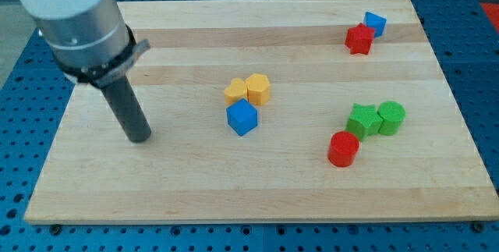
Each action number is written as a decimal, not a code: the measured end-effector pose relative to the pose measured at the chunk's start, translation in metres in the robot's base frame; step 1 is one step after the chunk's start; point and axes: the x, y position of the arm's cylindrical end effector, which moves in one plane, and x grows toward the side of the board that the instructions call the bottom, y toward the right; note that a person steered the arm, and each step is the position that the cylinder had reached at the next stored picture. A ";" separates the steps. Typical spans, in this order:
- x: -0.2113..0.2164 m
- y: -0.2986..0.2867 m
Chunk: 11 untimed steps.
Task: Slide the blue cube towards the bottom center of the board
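The blue cube [242, 117] sits near the middle of the wooden board [195, 189], touching the lower side of two yellow blocks: a yellow heart-like block [235, 90] and a yellow hexagonal block [258, 88]. My tip [139, 137] rests on the board at the view's left, well to the left of the blue cube and slightly lower, with open board between them. The rod rises up and to the left to the grey arm body.
A second blue block [375, 23] touches a red star block [359, 39] at the top right. A green star block [362, 119] and a green cylinder [391, 118] sit at the right, with a red cylinder [343, 148] just below them.
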 end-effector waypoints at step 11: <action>0.028 0.201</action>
